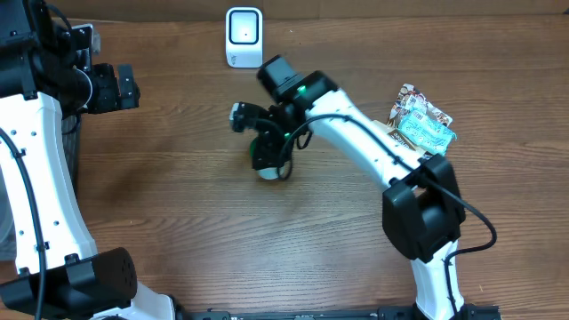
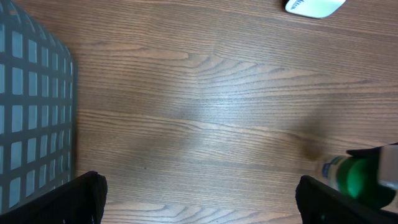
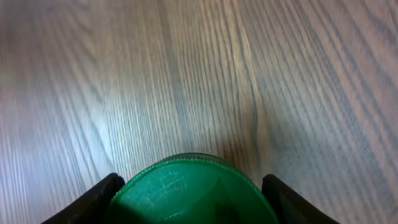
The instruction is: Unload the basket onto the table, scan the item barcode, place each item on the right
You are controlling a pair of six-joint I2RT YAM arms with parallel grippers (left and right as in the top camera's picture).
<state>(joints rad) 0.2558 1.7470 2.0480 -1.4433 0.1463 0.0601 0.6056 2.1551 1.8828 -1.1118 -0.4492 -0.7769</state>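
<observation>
Green-lidded item (image 1: pixel 266 162): mid-frame in overhead view, well below white scanner (image 1: pixel 244 36) at top centre.
Right hand (image 3: pixel 193 202): fingers pressed against either side of the lid, pinching it.
Left hand (image 2: pixel 200 198): spread wide, nothing in it, over bare worktop (image 1: pixel 178 222) at upper left, beside grey basket (image 2: pixel 31 112).
Done: item grasped, by the look of it.
Left to do: show barcode to scanner window. Item was well apart from scanner. No barcode visible in any view, so prob. needs turning too.
Lifted?: couldn't tell if it was clear of the worktop.
Axis: lid faced right wrist cam square-on, so long axis ran approx. along the hand's reach. Overhead showed green end up-frame and pale end toward lower edge, i.e. tilted, not end-on.
Other: snack packets (image 1: pixel 423 124) at right edge, not involved.
</observation>
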